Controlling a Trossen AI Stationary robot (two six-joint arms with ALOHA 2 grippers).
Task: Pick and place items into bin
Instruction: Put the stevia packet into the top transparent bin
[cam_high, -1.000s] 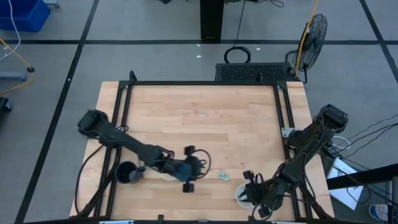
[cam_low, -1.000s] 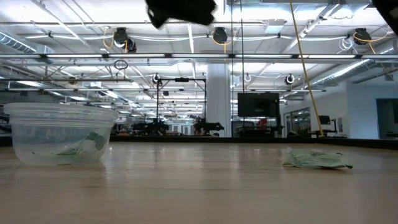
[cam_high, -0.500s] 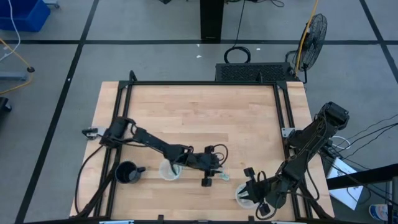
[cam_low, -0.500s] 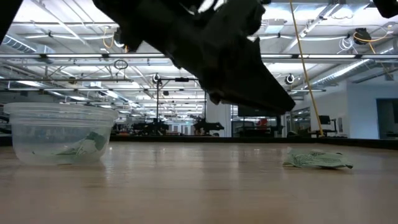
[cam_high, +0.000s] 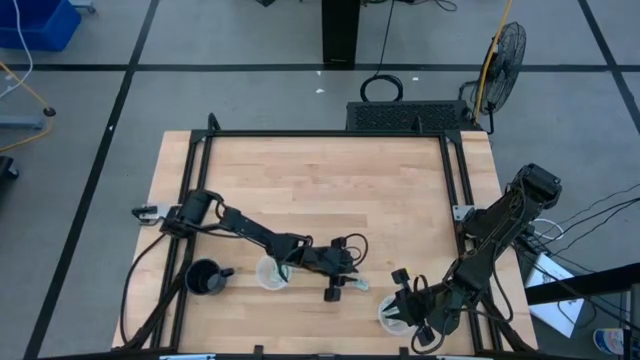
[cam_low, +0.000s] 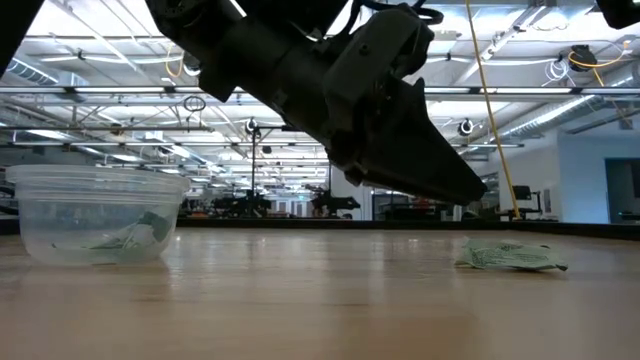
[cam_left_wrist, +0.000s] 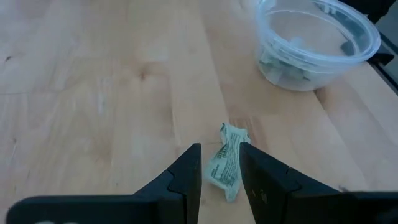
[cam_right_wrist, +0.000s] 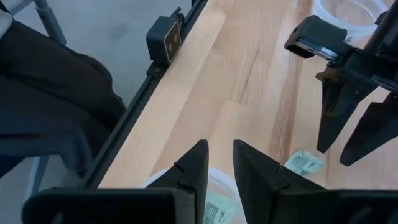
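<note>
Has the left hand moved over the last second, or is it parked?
Yes. In the high view the left hand has shifted a little rightward, to over the loose packet. The mug stayed put.

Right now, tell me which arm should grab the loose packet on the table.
Left. The left gripper is open with its fingers still above the packet; the right gripper hovers over a clear cup.

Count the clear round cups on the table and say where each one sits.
2. One clear cup sits beside the black mug, under the left arm. The other cup sits near the table's front edge, under the right gripper. None seems hidden.
</note>
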